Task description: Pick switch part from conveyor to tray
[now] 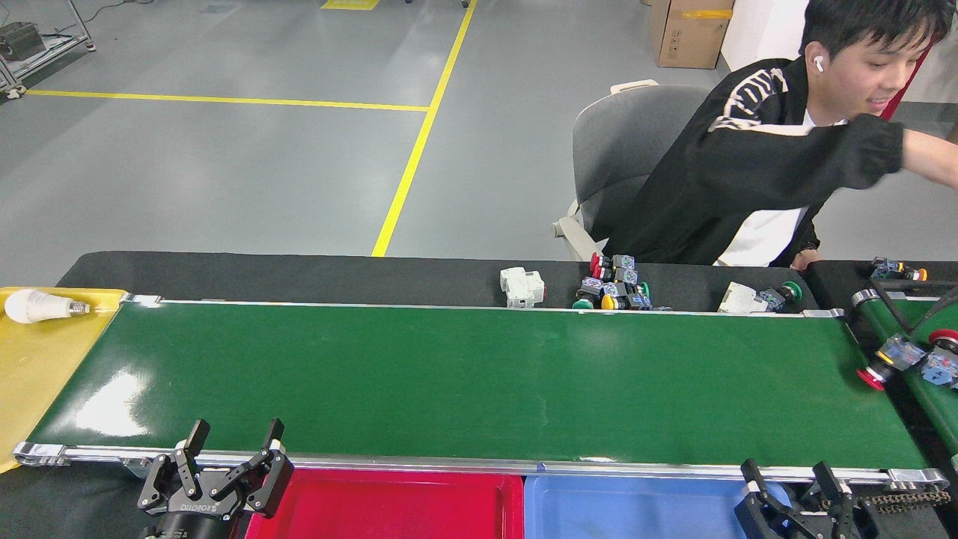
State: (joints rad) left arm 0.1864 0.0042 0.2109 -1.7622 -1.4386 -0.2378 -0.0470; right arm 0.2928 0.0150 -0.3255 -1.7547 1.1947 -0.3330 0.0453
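The conveyor (464, 382) is a wide glossy dark-green belt with silver rails, and its middle carries nothing. A switch part (887, 359) with a red button head is crossing onto its right end from the narrow angled belt (928, 374). A second red-topped part (941, 358) follows on that narrow belt. A red tray (389, 505) and a blue tray (629, 509) sit below the near rail. My left gripper (233, 434) stands open at the near rail, left of the red tray. My right gripper (786, 475) stands open over the blue tray's right end.
A seated person (756, 165) reaches off to the right behind the belt. Clusters of switch parts (614, 292), a white module (522, 286) and another (752, 298) lie on the black table beyond the far rail. A yellow tray (37, 359) with a bulb (34, 305) sits left.
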